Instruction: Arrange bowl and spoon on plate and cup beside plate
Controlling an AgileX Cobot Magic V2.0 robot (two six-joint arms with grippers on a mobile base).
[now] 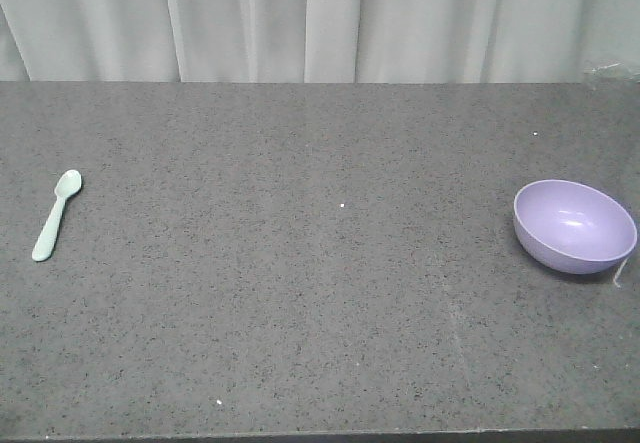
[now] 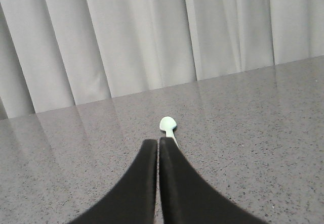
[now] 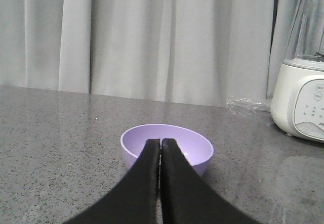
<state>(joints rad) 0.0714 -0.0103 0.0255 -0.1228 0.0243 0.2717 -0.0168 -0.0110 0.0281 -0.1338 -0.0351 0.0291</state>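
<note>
Counter (image 1: 320, 303): dark speckled grey, with a pale curtain (image 1: 320, 18) hanging behind it.
Spoon (image 1: 56, 215): you find it lying flat at the far left of the front view, head toward the curtain, handle toward the near edge.
Bowl (image 1: 575, 225): upright and empty at the far right, well apart from the spoon.
Left end effector (image 2: 158, 142): fingers pressed together, nothing held. In your left wrist view the tips cover the end of the spoon's handle.
Right end effector (image 3: 160, 142): fingers pressed together, nothing held. The tips line up with the bowl's near wall.
Blender (image 3: 304, 82): white base, clear jar, standing right of the bowl near the curtain.
</note>
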